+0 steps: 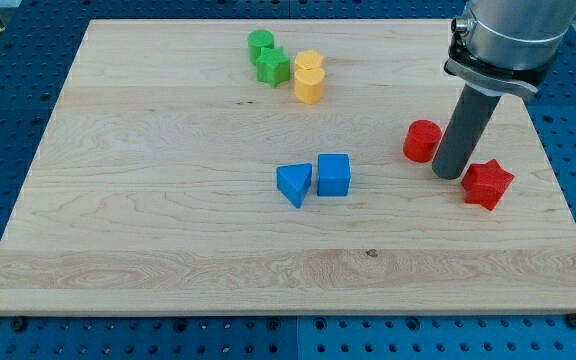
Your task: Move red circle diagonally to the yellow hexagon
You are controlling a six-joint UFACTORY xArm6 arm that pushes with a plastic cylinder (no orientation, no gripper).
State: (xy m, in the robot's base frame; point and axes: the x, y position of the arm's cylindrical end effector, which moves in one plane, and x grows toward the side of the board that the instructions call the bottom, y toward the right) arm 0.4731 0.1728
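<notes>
The red circle point(422, 140) stands on the wooden board at the view's right. My tip point(449, 174) rests on the board just right of and slightly below the red circle, close to it or touching it. The yellow hexagon point(309, 63) sits near the view's top centre, with a yellow heart-like block point(309, 85) right below it. A red star point(487, 183) lies just right of my tip.
A green circle point(260, 43) and a green star-like block point(273, 67) sit left of the yellow blocks. A blue triangle point(294, 184) and a blue cube point(334, 175) lie at the board's middle. The wooden board point(168, 200) has blue perforated table around it.
</notes>
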